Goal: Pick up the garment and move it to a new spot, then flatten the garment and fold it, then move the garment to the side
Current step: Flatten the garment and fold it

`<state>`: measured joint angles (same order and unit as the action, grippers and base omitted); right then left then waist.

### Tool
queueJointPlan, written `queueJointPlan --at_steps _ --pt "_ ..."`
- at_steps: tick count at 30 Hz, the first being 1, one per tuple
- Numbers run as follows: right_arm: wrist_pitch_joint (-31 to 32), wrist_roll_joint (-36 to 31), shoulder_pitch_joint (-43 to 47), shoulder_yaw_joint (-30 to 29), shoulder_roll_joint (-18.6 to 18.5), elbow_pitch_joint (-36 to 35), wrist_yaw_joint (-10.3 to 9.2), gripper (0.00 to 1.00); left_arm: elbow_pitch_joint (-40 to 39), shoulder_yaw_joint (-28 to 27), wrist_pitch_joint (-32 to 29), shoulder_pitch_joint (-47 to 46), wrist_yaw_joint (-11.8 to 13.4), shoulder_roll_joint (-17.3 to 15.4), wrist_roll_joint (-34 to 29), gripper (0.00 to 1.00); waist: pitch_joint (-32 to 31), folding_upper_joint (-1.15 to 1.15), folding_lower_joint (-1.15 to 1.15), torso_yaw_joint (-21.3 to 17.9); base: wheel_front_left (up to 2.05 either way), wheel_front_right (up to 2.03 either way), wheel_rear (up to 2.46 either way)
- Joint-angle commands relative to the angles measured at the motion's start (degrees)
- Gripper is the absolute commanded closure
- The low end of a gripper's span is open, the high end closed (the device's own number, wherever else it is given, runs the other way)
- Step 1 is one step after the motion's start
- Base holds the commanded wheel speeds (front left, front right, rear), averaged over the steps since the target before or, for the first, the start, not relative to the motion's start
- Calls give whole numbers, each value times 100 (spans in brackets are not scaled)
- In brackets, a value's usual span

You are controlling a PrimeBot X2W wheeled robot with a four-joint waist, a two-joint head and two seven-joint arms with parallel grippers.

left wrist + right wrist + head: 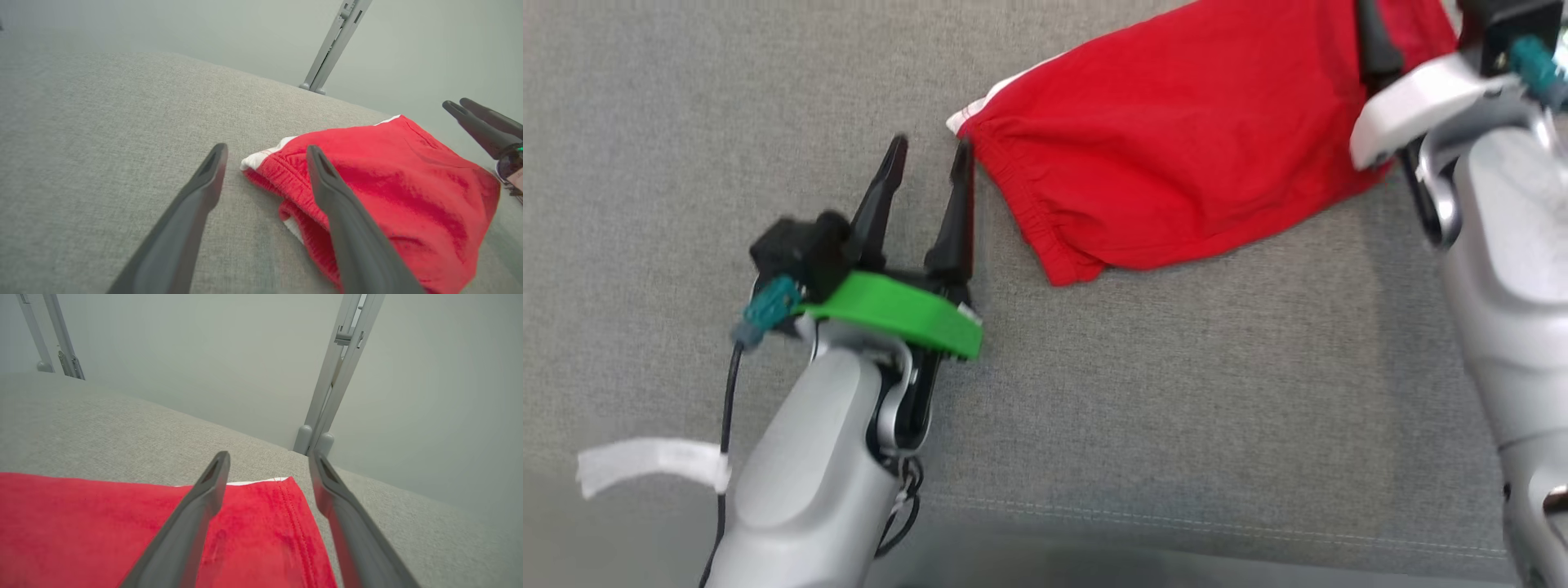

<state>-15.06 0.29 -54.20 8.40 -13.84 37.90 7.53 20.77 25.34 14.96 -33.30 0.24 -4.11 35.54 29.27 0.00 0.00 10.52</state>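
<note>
Fingers spread on L gripper [931, 147] & R gripper [269, 457] (tapered, dark) by red garment [1176, 139] w/ gathered waistband [1029, 212].

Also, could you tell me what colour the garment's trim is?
White trim on the red garment, clearest in the left wrist view.

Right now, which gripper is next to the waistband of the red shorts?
The left gripper, with the green collar, open beside the elastic waistband; the white-collared right gripper is over the opposite end.
</note>
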Motion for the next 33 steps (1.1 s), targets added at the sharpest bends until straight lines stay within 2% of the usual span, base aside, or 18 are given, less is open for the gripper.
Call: queueJointPlan --at_steps 1,12,17,26,33 --pt "-17 131 344 -60 62 -183 -10 0 -120 -127 23 287 114 -95 -252 0 -478 0 0 -269 0 0 0" --pt "-17 636 1939 -313 552 -796 -10 0 -1064 -735 23 1962 375 -141 -1378 0 -1536 0 0 -581 0 0 0" --pt "-17 811 2514 -398 678 -978 -10 0 -1352 -960 23 2605 377 -37 -1574 0 -1985 0 0 -646 0 0 0" --pt "-18 1038 3289 -555 725 -1131 -10 0 -1753 -1033 22 3408 407 53 -2034 0 -2416 0 0 -627 0 0 0" --pt "-18 1136 3593 -837 639 -969 -9 0 -1902 -953 19 3610 414 90 -2284 0 -2437 0 0 -462 0 0 0"
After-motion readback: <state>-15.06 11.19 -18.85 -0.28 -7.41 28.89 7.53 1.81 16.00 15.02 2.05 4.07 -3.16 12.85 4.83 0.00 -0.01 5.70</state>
